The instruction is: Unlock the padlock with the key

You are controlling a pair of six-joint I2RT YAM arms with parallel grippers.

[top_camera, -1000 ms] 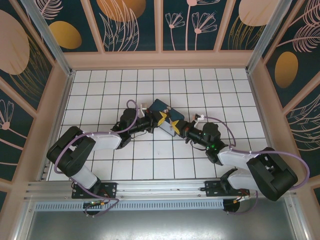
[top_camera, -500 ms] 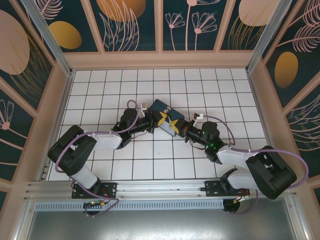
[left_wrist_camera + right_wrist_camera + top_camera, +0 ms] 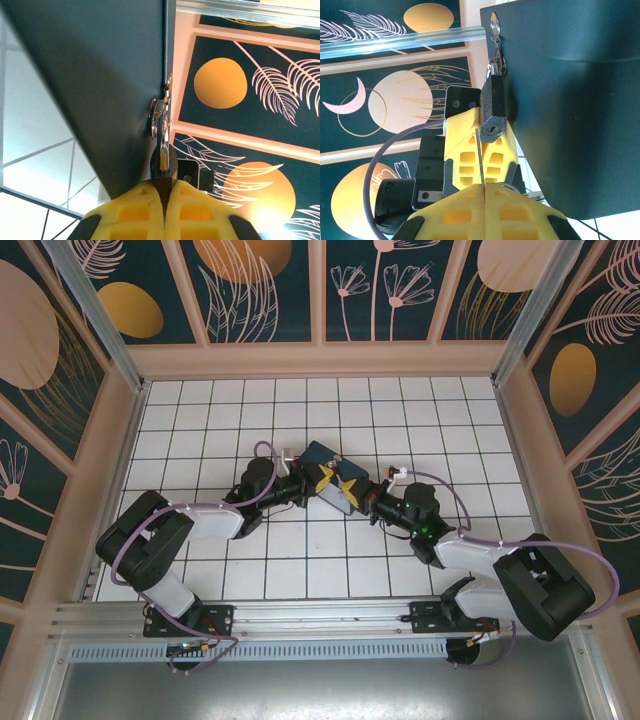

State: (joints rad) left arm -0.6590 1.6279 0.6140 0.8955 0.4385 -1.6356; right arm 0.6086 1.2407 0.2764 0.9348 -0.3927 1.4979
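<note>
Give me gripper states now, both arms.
Left gripper: closed on the padlock.
Right gripper: closed on the key, blade pointing at the padlock.

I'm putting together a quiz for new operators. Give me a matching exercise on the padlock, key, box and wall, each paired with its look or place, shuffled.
Things:
1 padlock
2 key
3 box
4 wall

Descriptions:
A painted with orange discs and leaves
B thin blade pinched in the shut right claw
C dark blue, flat-sided
D dark grey, shackle hooked through the hasp on the box's edge

Pairs: 1-D, 2-B, 3-C, 4-A
</note>
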